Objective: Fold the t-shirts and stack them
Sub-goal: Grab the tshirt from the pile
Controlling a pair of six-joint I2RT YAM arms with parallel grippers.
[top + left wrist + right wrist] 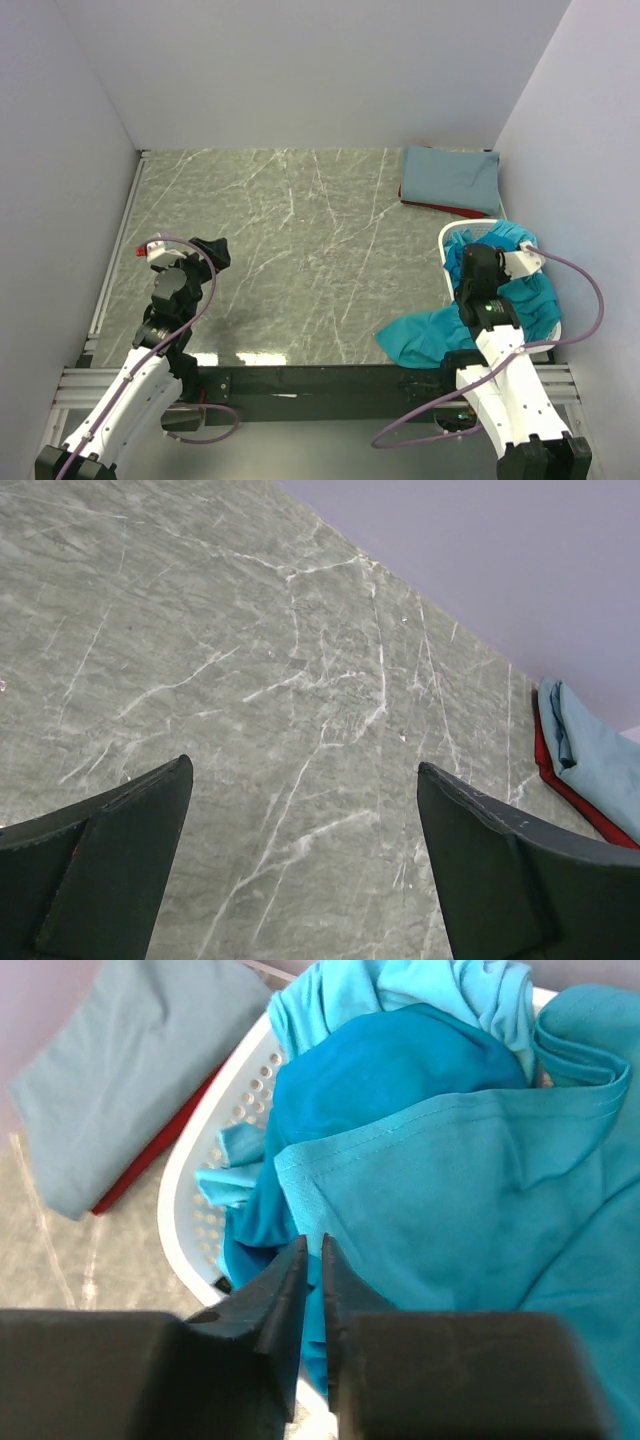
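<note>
Several bright teal t-shirts [530,290] are heaped in the white basket [447,237], and one spills over its near rim onto the table [420,340]. My right gripper [312,1245] is over the basket's near-left rim, its jaws nearly together with nothing pinched between them. A folded grey-blue t-shirt [452,178] lies on a dark red one [440,208] at the back right corner. My left gripper [303,770] hangs open over bare marble at the left, holding nothing.
The perforated basket [190,1160] stands against the right wall, just in front of the folded stack [120,1060]. Walls close in the table on the left, back and right. A small red tip shows on my left gripper's white bracket.
</note>
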